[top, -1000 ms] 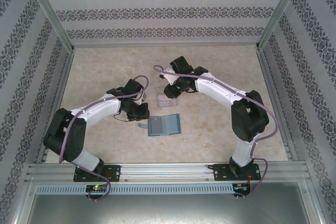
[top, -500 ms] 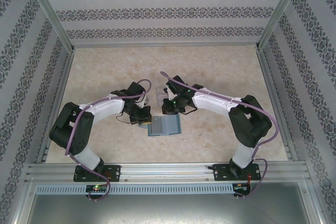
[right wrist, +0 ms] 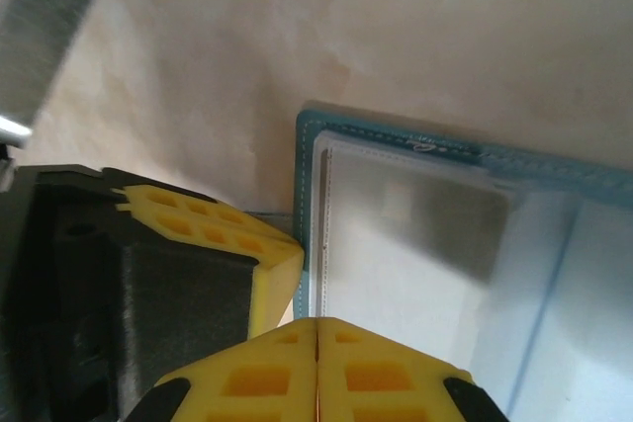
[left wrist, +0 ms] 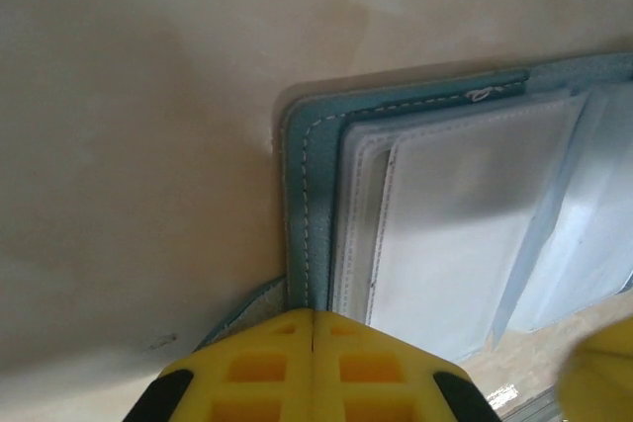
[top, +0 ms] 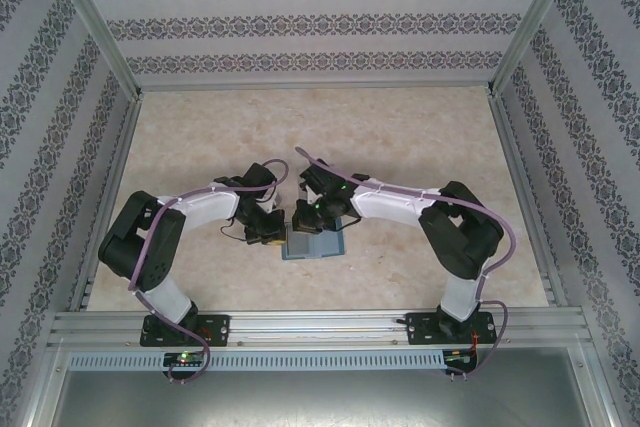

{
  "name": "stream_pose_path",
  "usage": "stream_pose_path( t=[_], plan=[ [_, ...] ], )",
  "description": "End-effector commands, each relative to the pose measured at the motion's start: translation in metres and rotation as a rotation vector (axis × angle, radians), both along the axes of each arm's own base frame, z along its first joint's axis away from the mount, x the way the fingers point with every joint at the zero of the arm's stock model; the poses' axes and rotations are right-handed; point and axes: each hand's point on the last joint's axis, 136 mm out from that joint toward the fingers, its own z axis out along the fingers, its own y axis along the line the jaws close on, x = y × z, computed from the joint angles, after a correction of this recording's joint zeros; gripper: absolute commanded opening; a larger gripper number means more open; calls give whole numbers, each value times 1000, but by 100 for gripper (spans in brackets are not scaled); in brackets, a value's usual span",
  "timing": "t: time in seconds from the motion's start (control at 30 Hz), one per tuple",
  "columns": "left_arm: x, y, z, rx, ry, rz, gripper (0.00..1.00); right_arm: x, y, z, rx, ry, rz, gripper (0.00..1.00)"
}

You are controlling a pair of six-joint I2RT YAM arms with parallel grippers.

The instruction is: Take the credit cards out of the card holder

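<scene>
We record the left tool [left wrist: 313, 343] and the right tool [right wrist: 316, 348] both pressed together, with the open teal card holder [left wrist: 307, 195] flat on the tabletop [left wrist: 129, 145] just ahead of each.

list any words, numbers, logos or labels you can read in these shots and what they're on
No readable text in any view.
card holder: plain teal cover with stitching, no brand or label visible.
clear sleeves: pale contents too blurred to read any digits or names.
walls: ornamental pattern, not lettering.
</scene>
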Motion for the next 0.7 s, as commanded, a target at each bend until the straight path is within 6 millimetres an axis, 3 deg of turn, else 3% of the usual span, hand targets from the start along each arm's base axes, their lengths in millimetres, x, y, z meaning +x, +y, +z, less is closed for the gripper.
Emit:
stream_pose_path(
  t=[0.0, 0.37, 0.67],
  plan=[
    [-9, 1, -9, 13, 11, -37, 0, -3, 9, -7, -2, 33, -18, 10],
    [-12, 4, -12, 18, 20, -40, 0, -9, 18, -28, -23, 67, -9, 14],
    [-12, 4, -12, 18, 19, -42, 0, -15, -9, -45, -180, 66, -11, 21]
  ],
)
